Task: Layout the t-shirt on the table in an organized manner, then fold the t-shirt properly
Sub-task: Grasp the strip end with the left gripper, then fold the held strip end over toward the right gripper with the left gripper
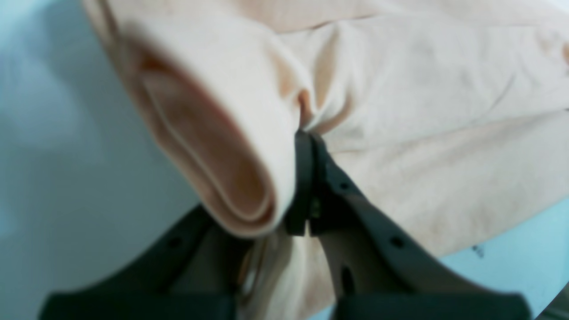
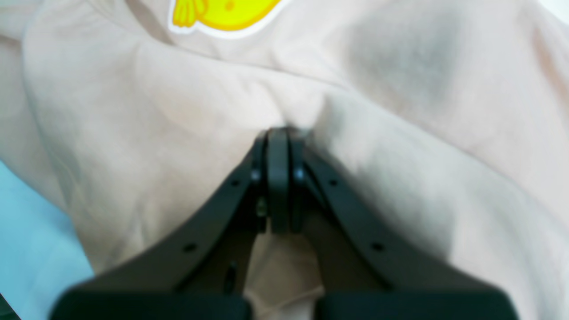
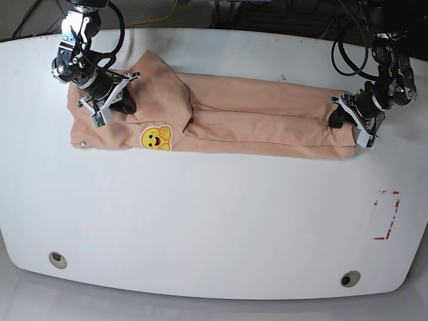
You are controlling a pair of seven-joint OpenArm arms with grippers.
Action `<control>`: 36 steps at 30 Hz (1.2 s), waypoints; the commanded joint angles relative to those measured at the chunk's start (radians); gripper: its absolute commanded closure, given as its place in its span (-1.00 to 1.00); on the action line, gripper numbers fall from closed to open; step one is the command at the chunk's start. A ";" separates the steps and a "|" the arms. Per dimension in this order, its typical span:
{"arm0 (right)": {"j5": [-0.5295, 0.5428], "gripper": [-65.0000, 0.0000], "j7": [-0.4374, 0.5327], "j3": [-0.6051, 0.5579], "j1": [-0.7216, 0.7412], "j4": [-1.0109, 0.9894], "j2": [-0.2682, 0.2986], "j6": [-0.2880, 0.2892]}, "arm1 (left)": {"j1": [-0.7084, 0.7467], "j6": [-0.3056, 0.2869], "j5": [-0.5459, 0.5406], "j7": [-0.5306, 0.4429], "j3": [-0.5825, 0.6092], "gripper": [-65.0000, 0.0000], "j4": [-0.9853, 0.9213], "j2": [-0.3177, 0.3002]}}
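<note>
Two black grippers pinch the peach-pink soft cotton t-shirt (image 3: pixel 227 117) at its opposite ends, and the garment lies stretched in a long narrow band across the far half of the large white smooth tabletop (image 3: pixel 214 221). In the base view the right gripper (image 3: pixel 124 101) sits at the picture's left end of the band, close to the small yellow smiling emoji print (image 3: pixel 156 138), which faces up near the cloth's near edge. The right wrist view shows that gripper's jaws pressed together with a tuck of fabric caught at their tips (image 2: pixel 278 133), creases radiating from the pinch and the lower part of the yellow print (image 2: pixel 222 13) just beyond it. The left gripper (image 3: pixel 336 115) sits at the picture's right end of the band. Its wrist view shows the jaws closed together on a small pucker of cloth (image 1: pixel 306 133), with a rolled, double-layered fold of the shirt (image 1: pixel 209 146) bulging just beside the fingers and bare tabletop (image 1: pixel 53 155) on the far side of that fold. Between the two grips, long lengthwise folds run down the middle of the band. Near the table's front edge sit two round grommet holes (image 3: pixel 57 259), one toward each corner, and a small red rectangle outline mark (image 3: pixel 386 215) lies on the surface well apart from the shirt, on the side of the left arm
</note>
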 commanded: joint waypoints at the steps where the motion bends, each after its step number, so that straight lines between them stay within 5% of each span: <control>1: -0.069 1.00 -0.080 0.000 -0.010 -0.007 0.004 -0.017 | -0.003 -0.002 0.011 0.024 -0.004 0.90 0.050 -0.010; 22: -0.070 1.00 -0.080 0.000 -0.010 -0.007 -0.014 -0.017 | 0.020 -0.001 0.008 0.067 0.101 0.92 0.423 0.018; 36: -0.069 1.00 -0.080 0.000 -0.008 0.007 -0.014 -0.017 | -0.038 0.001 0.013 0.076 0.246 0.92 0.423 0.193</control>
